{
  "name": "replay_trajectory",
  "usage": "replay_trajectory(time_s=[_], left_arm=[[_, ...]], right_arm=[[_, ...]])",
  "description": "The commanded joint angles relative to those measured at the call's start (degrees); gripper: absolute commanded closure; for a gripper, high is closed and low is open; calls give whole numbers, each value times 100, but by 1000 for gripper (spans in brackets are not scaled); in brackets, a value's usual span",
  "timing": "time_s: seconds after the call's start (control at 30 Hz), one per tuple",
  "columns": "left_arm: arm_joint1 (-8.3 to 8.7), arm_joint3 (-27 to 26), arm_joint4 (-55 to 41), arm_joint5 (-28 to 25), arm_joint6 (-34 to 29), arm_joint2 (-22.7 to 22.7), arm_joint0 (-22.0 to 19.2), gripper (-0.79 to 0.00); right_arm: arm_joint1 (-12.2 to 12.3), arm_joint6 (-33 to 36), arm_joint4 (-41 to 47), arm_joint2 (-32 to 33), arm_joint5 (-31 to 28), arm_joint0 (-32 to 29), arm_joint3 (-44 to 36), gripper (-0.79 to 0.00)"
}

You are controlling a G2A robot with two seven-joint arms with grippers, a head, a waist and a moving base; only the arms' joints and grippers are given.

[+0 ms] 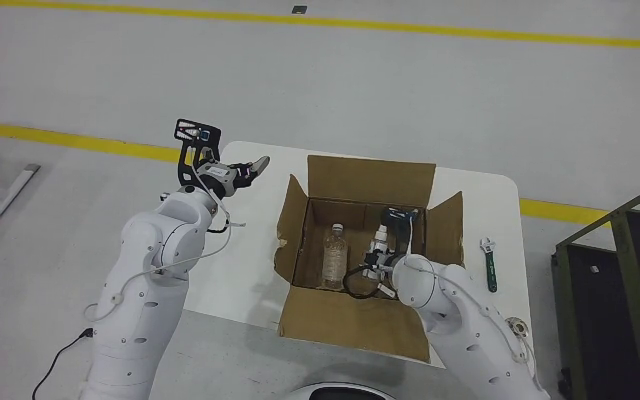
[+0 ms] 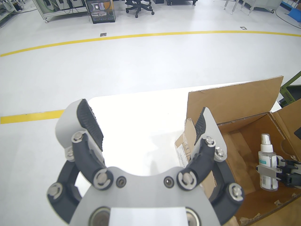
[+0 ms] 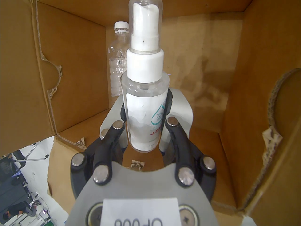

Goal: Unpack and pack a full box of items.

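Apparently mid-task: right gripper grasps spray bottle inside box, beside water bottle; left gripper splayed, empty.

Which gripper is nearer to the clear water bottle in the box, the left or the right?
Right. The right gripper is inside the cardboard box, shut on a spray bottle, close beside the water bottle. The left gripper is open outside the box, above the table.
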Motion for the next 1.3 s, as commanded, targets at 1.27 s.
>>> replay_trajectory(time_s=[1.27], left_arm=[[0,0,0,0,0,0,0,-785]], right_arm=[[-900,-1194,1603,-1481,-180,1984,4145,0]])
